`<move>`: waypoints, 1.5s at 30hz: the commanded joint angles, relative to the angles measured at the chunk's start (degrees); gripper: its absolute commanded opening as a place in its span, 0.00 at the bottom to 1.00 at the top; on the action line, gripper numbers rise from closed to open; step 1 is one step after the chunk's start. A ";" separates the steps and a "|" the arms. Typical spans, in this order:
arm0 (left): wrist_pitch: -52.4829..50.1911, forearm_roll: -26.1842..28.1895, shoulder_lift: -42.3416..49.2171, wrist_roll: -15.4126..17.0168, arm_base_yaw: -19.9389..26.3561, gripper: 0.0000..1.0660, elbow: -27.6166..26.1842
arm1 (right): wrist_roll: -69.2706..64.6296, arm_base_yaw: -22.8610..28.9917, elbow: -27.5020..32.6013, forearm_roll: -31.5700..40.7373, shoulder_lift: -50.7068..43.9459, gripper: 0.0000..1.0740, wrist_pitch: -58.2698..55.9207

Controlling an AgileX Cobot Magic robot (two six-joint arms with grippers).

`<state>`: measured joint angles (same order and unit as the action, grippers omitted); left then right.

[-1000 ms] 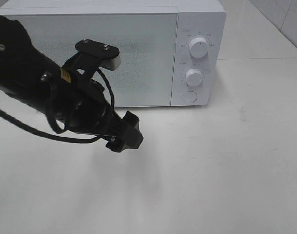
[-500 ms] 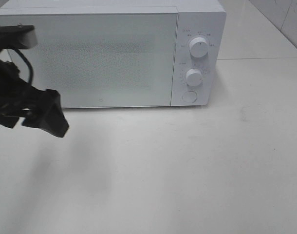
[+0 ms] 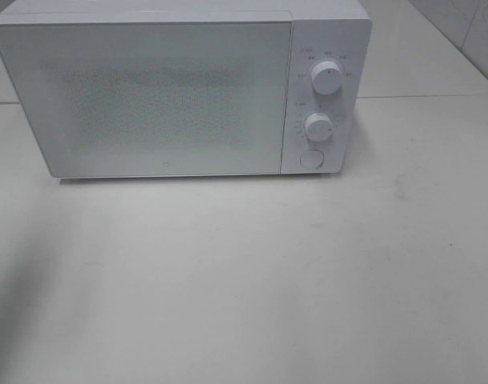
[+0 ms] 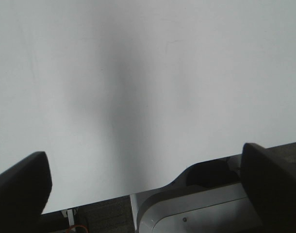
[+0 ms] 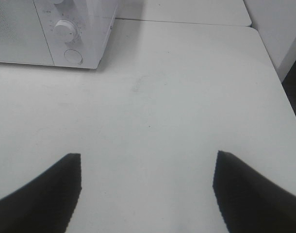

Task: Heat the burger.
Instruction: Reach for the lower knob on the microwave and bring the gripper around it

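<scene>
While left fingers (image 4: 22, 189) gape wide over the table (image 4: 187, 73) edge, right fingers (image 5: 41, 194) spread toward the microwave (image 5: 90, 43).

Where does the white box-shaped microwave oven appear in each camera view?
Exterior high: white microwave oven across the top, door shut.
Left wrist: not in it.
Right wrist: only its control-panel end, ahead of the right gripper.
Shared landmark: its round white button.
</scene>
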<state>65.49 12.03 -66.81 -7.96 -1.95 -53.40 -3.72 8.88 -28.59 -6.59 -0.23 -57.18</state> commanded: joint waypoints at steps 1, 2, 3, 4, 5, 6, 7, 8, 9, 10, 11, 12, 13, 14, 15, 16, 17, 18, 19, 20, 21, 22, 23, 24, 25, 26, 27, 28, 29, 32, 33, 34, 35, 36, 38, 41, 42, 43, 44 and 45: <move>0.86 -0.40 2.64 0.57 2.18 0.93 1.49 | 0.23 -0.17 0.06 -0.06 -1.55 0.69 0.06; 0.63 -0.46 3.55 0.57 2.75 0.93 2.06 | 0.23 -0.17 0.06 -0.06 -1.55 0.69 0.06; 0.46 -0.63 5.67 0.52 3.09 0.93 3.55 | 0.23 -0.17 0.06 -0.06 -1.55 0.69 0.06; 0.46 -0.63 5.67 0.52 3.09 0.93 3.55 | 0.23 -0.17 0.06 -0.06 -1.55 0.69 0.06; 0.46 -0.97 6.88 0.52 3.09 0.93 4.30 | 0.23 -0.17 0.06 -0.06 -1.55 0.69 0.06; 0.40 -1.09 9.34 0.52 3.09 0.93 5.84 | 0.23 -0.17 0.06 -0.06 -1.55 0.69 0.06; 0.40 -1.09 9.34 0.52 3.09 0.93 5.84 | 0.23 -0.17 0.06 -0.06 -1.55 0.69 0.06; 0.06 -1.09 10.54 0.52 3.09 0.93 6.82 | 0.23 -0.17 0.06 -0.06 -1.55 0.69 0.06; -1.03 -1.20 12.72 0.52 3.09 0.93 8.77 | 0.23 -0.17 0.06 -0.06 -1.55 0.69 0.06; -1.03 -1.20 12.72 0.52 3.09 0.93 8.77 | 0.23 -0.17 0.06 -0.06 -1.55 0.69 0.06; -1.49 -1.32 13.87 0.57 3.09 0.93 9.57 | 0.23 -0.17 0.06 -0.06 -1.55 0.69 0.06; -1.95 -1.38 15.87 0.57 3.09 0.93 11.63 | 0.23 -0.17 0.06 -0.06 -1.55 0.69 0.06; -1.95 -1.38 15.87 0.57 3.09 0.93 11.63 | 0.23 -0.17 0.06 -0.06 -1.55 0.69 0.06; -2.01 -1.38 17.02 0.57 3.09 0.93 12.66 | 0.23 -0.17 0.06 -0.06 -1.55 0.69 0.06; -2.18 -1.49 19.37 0.57 3.09 0.93 14.55 | 0.23 -0.17 0.06 -0.06 -1.55 0.69 0.06; -2.18 -1.49 19.37 0.57 3.09 0.93 14.55 | 0.23 -0.17 0.06 -0.06 -1.55 0.69 0.06; -2.52 -1.49 21.66 0.57 3.09 0.93 15.87 | 0.23 -0.17 0.06 -0.06 -1.55 0.69 0.06; -2.52 -1.49 21.66 0.57 3.09 0.93 15.87 | 0.23 -0.17 0.06 -0.06 -1.55 0.69 0.06; -2.52 -1.49 22.75 0.69 3.09 0.93 16.33 | 0.23 -0.17 0.06 -0.06 -1.55 0.69 0.06; -2.64 -1.49 25.67 0.86 3.09 0.93 17.25 | 0.23 -0.17 0.06 -0.06 -1.55 0.69 0.06; -2.64 -1.49 25.67 0.86 3.09 0.93 17.25 | 0.23 -0.17 0.06 -0.06 -1.55 0.69 0.06; -2.64 -1.49 27.22 1.03 3.09 0.93 17.65 | 0.23 -0.17 0.06 -0.06 -1.55 0.69 0.06; -2.92 -1.55 30.19 1.03 3.09 0.92 18.45 | 0.23 -0.17 0.06 -0.06 -1.55 0.69 0.06; -2.92 -1.55 30.19 1.03 3.09 0.92 18.45 | 0.23 -0.17 0.06 -0.06 -1.55 0.69 0.06; -3.55 -1.60 33.69 1.03 3.09 0.92 19.37 | 0.23 -0.17 0.06 -0.06 -1.55 0.69 0.06; -3.84 -1.66 35.12 1.03 3.09 0.92 19.77 | 0.23 -0.17 0.06 -0.06 -1.55 0.69 0.06; -3.84 -1.66 35.12 1.03 3.09 0.92 19.77 | 0.23 -0.17 0.06 -0.06 -1.55 0.69 0.06; -4.13 -1.83 38.33 1.03 3.09 0.92 20.68 | 0.23 -0.17 0.06 -0.06 -1.55 0.69 0.06; -4.13 -2.01 40.05 1.03 3.09 0.92 21.20 | 0.23 -0.17 0.06 -0.06 -1.55 0.69 0.06; -4.13 -2.58 45.44 2.12 3.09 0.92 22.35 | 0.17 -0.17 0.06 -0.06 -1.55 0.69 0.06; -4.13 -2.58 45.44 2.12 3.09 0.92 22.35 | 0.17 -0.17 0.06 -0.06 -1.55 0.69 0.06; -4.24 -3.55 48.64 3.61 3.09 0.92 22.86 | 0.17 -0.17 0.06 -0.06 -1.55 0.69 0.06; -4.47 -4.24 50.36 4.13 3.09 0.92 23.09 | 0.17 -0.17 0.06 -0.06 -1.55 0.69 0.06; -4.47 -4.24 50.36 4.13 3.09 0.92 23.09 | 0.17 -0.17 0.06 -0.06 -1.55 0.69 0.06; -4.24 -5.39 55.06 4.76 3.09 0.92 23.84 | 0.17 -0.17 0.06 -0.06 -1.55 0.69 0.06; -4.24 -6.13 59.07 5.16 3.09 0.92 23.84 | 0.17 -0.17 0.06 -0.06 -1.55 0.69 0.06; -4.24 -6.13 59.07 5.16 3.09 0.92 23.84 | 0.17 -0.17 0.06 -0.06 -1.55 0.69 0.06; -4.24 -6.76 61.31 5.44 3.09 0.92 23.84 | 0.17 -0.17 0.06 -0.06 -1.55 0.69 0.06; -4.24 -6.93 62.51 5.44 3.09 0.92 23.84 | 0.17 -0.17 0.06 -0.06 -1.55 0.69 0.06; -4.24 -6.93 62.51 5.44 3.09 0.92 23.84 | 0.17 -0.17 0.06 -0.06 -1.55 0.69 0.06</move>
<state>61.88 5.27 -5.10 -3.09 1.09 -29.79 -3.72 8.88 -28.59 -6.59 -0.23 -57.24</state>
